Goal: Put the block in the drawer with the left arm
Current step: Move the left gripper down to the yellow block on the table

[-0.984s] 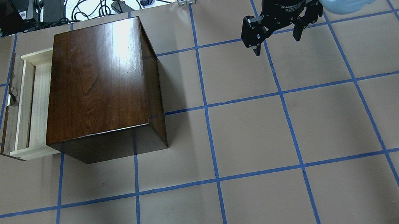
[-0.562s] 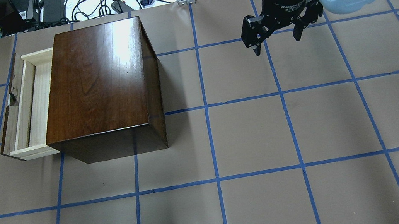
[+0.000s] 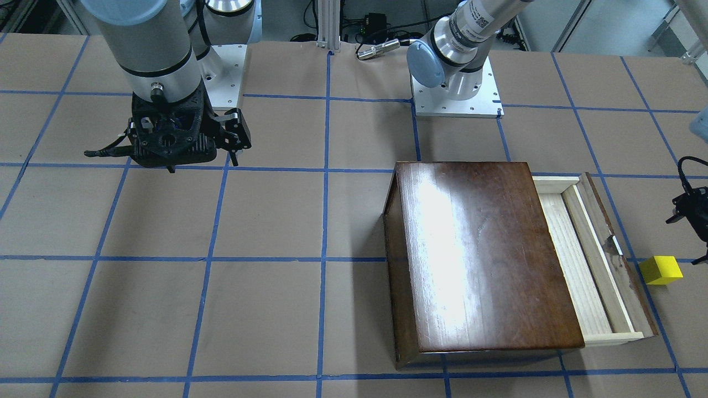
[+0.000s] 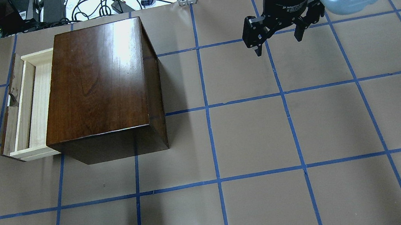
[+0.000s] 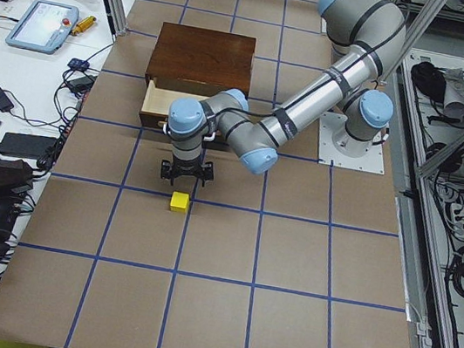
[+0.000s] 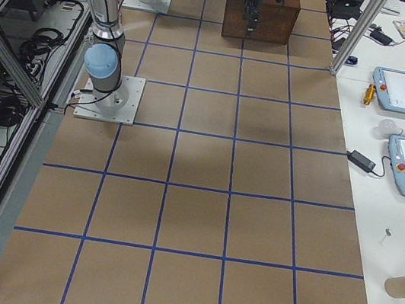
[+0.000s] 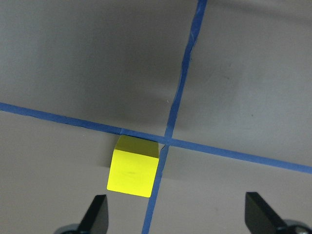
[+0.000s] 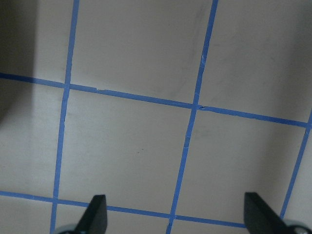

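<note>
Left gripper (image 7: 178,214) is hovering spread wide over the block (image 7: 133,168) sitting just outside the open drawer (image 4: 37,108), but it's lining up off-centre, so a finger could knock it away.

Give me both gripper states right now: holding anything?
Left gripper: open, empty; the block lies ungripped just ahead of its fingertips.
Right gripper: open, empty.

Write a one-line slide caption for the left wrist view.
Left gripper open over the yellow block, which sits on the table by a blue tape crossing, nearer one fingertip.
</note>
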